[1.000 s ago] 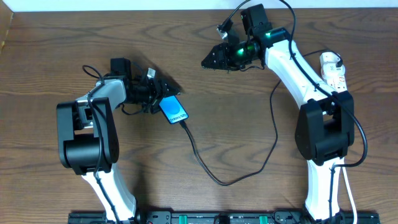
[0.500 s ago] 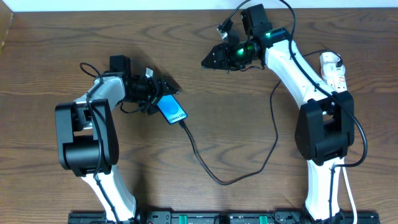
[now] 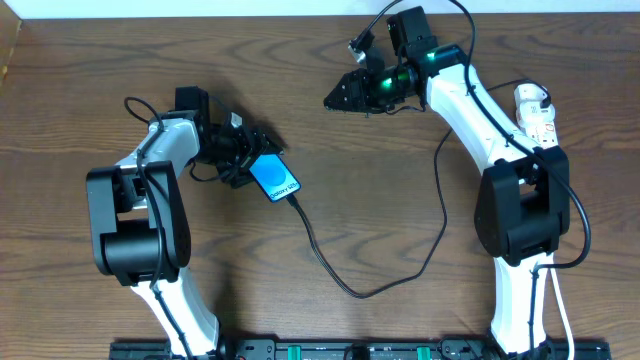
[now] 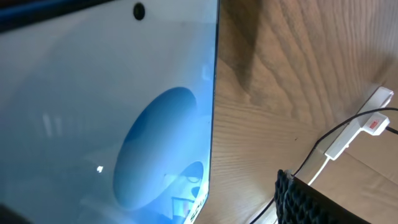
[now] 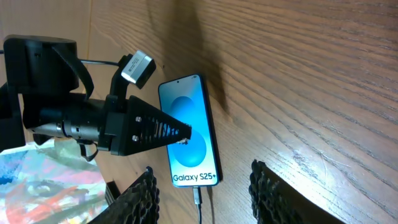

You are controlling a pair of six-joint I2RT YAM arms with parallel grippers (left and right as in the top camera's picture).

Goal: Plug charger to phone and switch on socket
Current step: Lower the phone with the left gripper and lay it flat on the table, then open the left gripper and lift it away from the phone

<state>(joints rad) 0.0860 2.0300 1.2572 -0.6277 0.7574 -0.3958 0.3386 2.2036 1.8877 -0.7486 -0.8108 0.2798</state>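
Note:
The phone (image 3: 275, 177) lies face up on the wooden table with its blue screen lit; it also shows in the right wrist view (image 5: 186, 134) and fills the left of the left wrist view (image 4: 124, 112). The charger's small plug tip (image 5: 198, 196) sits in the phone's bottom port. Its black cable (image 3: 330, 268) loops across the table towards the right arm. My left gripper (image 3: 258, 152) is at the phone's upper left end, its tip over the screen (image 5: 183, 132). Only one of its fingers (image 4: 323, 202) shows, set well off the phone's edge. My right gripper (image 3: 335, 98) hovers open and empty (image 5: 202, 193). The socket (image 3: 535, 115) lies at the far right.
The white cord runs down beside the right arm's base (image 3: 560, 310). The socket with its red switch mark (image 4: 375, 123) shows far off in the left wrist view. The table's back edge meets a white wall (image 3: 200, 8).
My left gripper and the phone have shifted slightly to the left. The right arm has not moved.

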